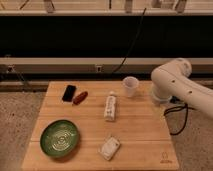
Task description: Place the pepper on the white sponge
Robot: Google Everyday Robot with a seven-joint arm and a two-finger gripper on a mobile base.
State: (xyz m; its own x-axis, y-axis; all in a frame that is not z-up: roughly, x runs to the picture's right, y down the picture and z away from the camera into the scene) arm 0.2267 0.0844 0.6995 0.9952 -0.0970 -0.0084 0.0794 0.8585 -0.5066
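The dark-red pepper (80,97) lies on the wooden table (142,132) at the back left, right beside a flat black phone (69,92). The white sponge (109,147) lies near the table's front edge, about the middle, with nothing on it. The robot's white arm (175,82) hangs over the table's right edge, far from both. The gripper itself shows at the end of the arm, to the right of the white cup.
A long white packet (110,107) lies mid-table between pepper and arm. A white cup (130,86) stands at the back, close to the arm. A green plate (60,138) sits at the front left. A black cable (176,117) hangs off the right side.
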